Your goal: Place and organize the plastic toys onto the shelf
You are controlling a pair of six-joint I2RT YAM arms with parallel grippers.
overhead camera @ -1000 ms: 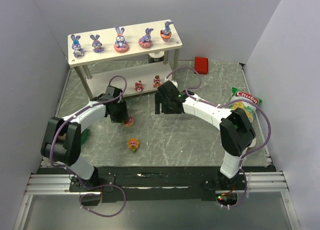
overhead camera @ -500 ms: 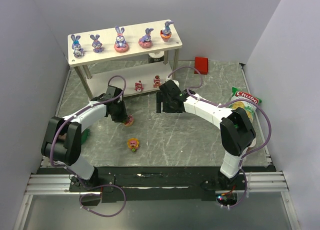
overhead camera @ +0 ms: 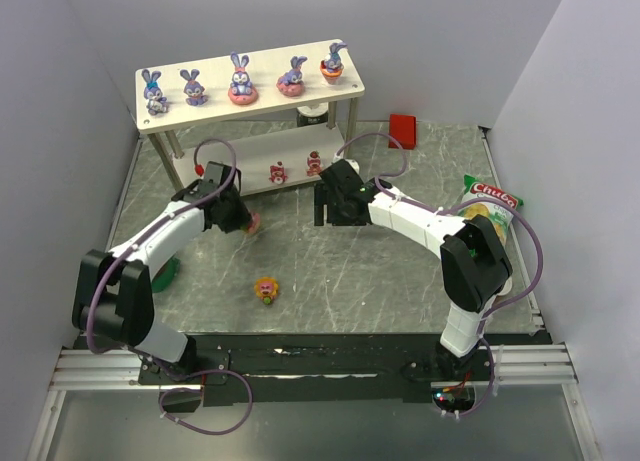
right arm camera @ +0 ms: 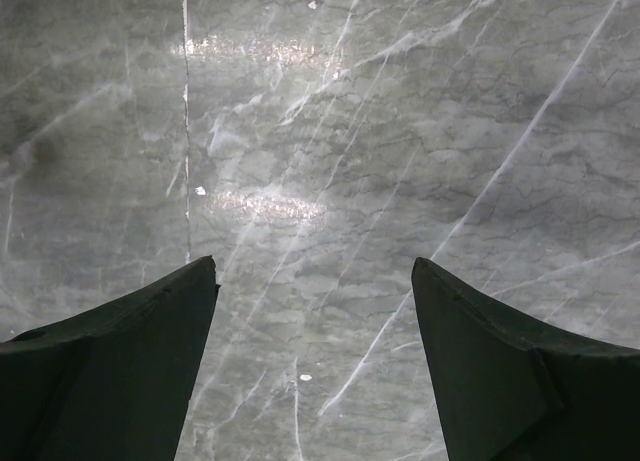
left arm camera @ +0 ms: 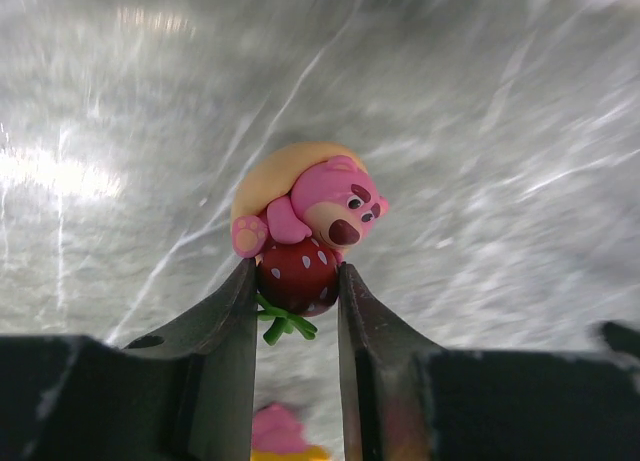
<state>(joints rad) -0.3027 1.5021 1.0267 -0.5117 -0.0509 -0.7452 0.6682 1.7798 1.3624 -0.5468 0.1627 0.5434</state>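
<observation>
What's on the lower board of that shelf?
The left pink-red toy and right pink-red toy stand near the front edge. The shelf's top board hides whatever lies farther back.

**A pink bear figurine (left arm camera: 318,203) in the left claw (left arm camera: 296,277)**

The claw pinches the figurine by its red, white-seeded strawberry, with one dark finger (left arm camera: 222,353) on each side and the green stem hanging between them. A pale orange dome backs the bear. The grey marbled table (left arm camera: 480,131) lies blurred behind. A second pink-and-yellow toy (left arm camera: 278,433) shows low between the fingers.
</observation>
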